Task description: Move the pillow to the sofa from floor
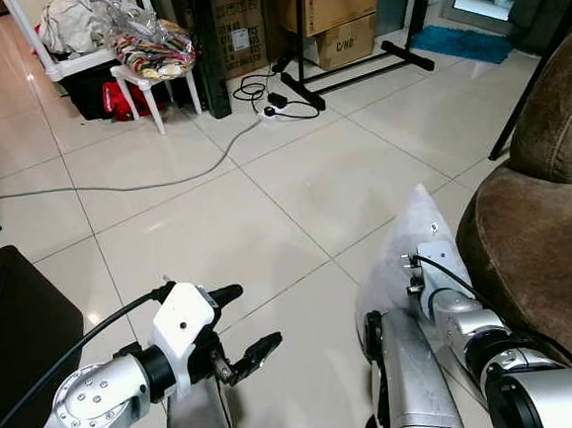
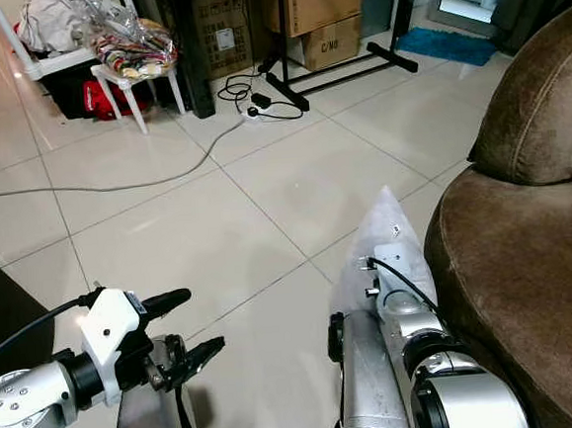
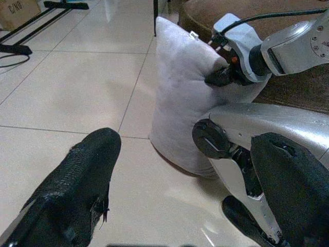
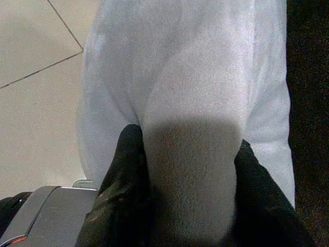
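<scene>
— One pillow [image 3: 185, 103], white, standing on edge on the tiled floor [image 1: 293, 174], tip upward, just beside the brown sofa [image 1: 544, 223].
— Touching the sofa?
— Pressed close against its front, going by the left wrist view; cannot tell whether truly touching.
— Held?
— Yes. Pinched by the right end effector [image 4: 187, 170], a fold of fabric bunched between the two black fingers [image 4: 126, 175]. Clenched on the pillow near the upper part.
— And the left end effector [image 1: 237, 327]?
— Released, fingers spread apart, nothing between them. Hovering above the floor, well apart from the pillow, pointing toward it.
— Farther out?
— Dark block [image 1: 17, 324] at the robot's left. Grey cable [image 1: 155, 180] trailing across the tiles to a power strip [image 1: 276, 111]. Behind that, a black stand [image 1: 354, 70] on the floor, cardboard boxes [image 1: 335, 17], a white stool [image 1: 152, 81] loaded with a plastic-wrapped bundle [image 1: 154, 46], and a blue mat [image 1: 466, 43] by the doorway.
</scene>
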### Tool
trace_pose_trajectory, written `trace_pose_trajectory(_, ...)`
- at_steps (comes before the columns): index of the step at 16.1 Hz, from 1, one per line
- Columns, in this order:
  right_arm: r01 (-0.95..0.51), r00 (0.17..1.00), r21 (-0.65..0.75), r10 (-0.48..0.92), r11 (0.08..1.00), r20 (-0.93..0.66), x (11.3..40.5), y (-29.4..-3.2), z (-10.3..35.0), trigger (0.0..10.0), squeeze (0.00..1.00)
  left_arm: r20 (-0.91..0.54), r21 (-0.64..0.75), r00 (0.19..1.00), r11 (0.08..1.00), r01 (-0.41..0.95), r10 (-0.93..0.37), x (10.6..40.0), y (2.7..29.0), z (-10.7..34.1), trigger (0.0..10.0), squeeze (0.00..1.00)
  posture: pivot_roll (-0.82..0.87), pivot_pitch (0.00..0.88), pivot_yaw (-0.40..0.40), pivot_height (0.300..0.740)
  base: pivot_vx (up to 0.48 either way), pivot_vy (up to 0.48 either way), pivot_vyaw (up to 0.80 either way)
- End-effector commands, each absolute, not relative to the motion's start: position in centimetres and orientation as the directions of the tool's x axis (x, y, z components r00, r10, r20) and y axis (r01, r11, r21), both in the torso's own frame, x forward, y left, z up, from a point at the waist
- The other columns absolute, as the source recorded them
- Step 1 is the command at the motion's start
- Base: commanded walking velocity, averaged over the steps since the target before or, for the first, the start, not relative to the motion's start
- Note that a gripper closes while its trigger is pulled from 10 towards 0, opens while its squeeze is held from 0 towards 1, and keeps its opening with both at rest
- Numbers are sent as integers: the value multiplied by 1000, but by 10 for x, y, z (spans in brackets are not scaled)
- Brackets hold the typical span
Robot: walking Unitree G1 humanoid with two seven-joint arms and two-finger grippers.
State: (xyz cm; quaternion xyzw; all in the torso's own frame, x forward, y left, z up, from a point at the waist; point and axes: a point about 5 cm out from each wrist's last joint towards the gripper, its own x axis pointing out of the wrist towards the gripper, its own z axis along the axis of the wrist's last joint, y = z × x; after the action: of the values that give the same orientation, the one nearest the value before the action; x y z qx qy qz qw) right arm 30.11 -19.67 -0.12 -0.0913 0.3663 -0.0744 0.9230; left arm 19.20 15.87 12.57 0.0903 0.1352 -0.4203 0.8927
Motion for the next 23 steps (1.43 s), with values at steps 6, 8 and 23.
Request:
trace_pose_trajectory(6, 35, 699, -200, -167, 979, -695, 295, -188, -9, 0, 0, -329, 52, 607, 628, 777, -724, 192, 159, 124, 10000, 0, -33, 0, 24, 440, 0, 0, 0)
trace_pose_trajectory(8, 35, 698, -198, -166, 980, -697, 294, -188, -10, 0, 0, -329, 53, 608, 629, 776, -723, 192, 159, 124, 10000, 0, -35, 0, 25, 440, 0, 0, 0)
trace_pose_trajectory(23, -140, 990, 277, 143, 951, 9, 306, -149, 138, 0, 0, -82, 265, 927, 889, 374, -366, 237, 178, 153, 10000, 0, -74, 0, -10, 440, 0, 0, 0)
